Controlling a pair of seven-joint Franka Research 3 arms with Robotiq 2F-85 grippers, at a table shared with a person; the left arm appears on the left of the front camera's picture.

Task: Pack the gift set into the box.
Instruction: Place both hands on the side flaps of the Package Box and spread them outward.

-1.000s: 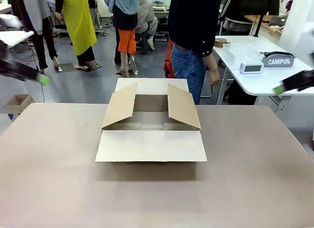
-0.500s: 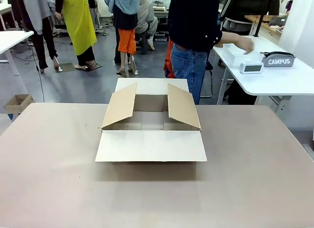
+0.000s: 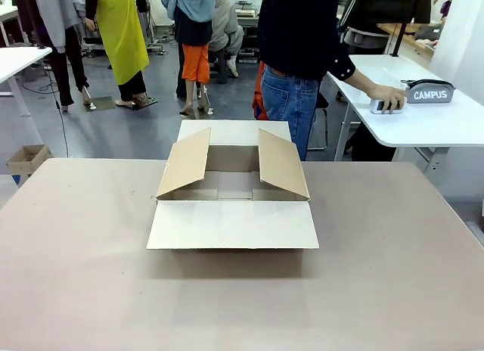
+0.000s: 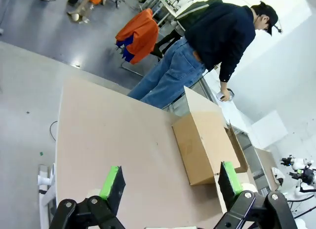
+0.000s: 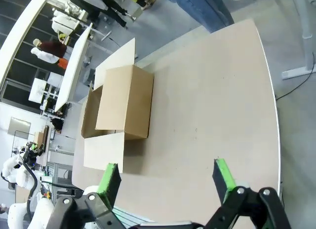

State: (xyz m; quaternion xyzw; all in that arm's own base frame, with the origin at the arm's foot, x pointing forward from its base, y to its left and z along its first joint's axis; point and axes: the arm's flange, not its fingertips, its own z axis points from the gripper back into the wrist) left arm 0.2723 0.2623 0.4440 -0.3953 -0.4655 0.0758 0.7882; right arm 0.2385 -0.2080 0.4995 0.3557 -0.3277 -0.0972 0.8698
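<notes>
Box (image 3: pixel 233 224): brown cardboard carton standing in the middle of the surface (image 3: pixel 378 260), top open. The near flap and the far flap lie folded outward. The two side flaps stand raised at a slant.

Gift set (image 3: pixel 429 93): grey package with the white lettering CAMPUS. It lies on a white side table (image 3: pixel 439 128) at the far right, beyond the surface and well apart from the box.

Person (image 3: pixel 299 41): standing at the far side of the surface, behind the box, one arm stretched toward the side table. The hand (image 3: pixel 391 95) rests on a small white device (image 3: pixel 380 106) just beside the gift set.

Left gripper (image 4: pixel 170 182): jaws wide apart, holding nothing. In the left wrist view it hangs above the edge of the surface, with the box (image 4: pixel 205 140) ahead of it.

Right gripper (image 5: pixel 166 178): jaws wide apart, holding nothing. In the right wrist view it hangs above the edge of the surface, with the box (image 5: pixel 123 103) ahead of it and apart from the green pads
</notes>
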